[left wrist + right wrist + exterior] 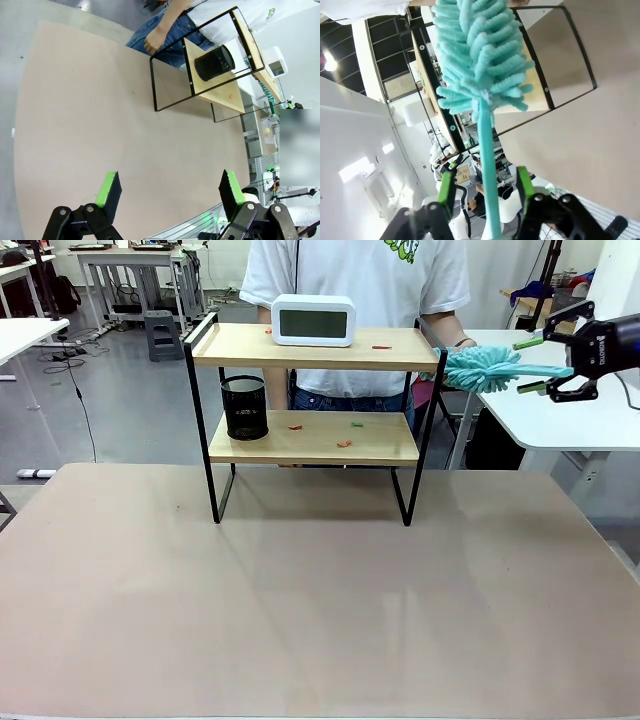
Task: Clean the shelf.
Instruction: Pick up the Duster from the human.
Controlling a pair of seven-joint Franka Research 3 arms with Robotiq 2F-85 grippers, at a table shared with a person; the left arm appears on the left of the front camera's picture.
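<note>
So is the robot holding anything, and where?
Not yet: the right gripper stands open around the duster handle, not touching it. The person seems to hold its fluffy end.

Bright, even indoor light fills the front view; the table (300, 620) carries a soft pale sheen (broadest toward the right), and the shelf (300, 448) throws only a faint shadow. Both wrist views bow straight lines near their edges; a lamp (327, 61) burns out white.
</note>
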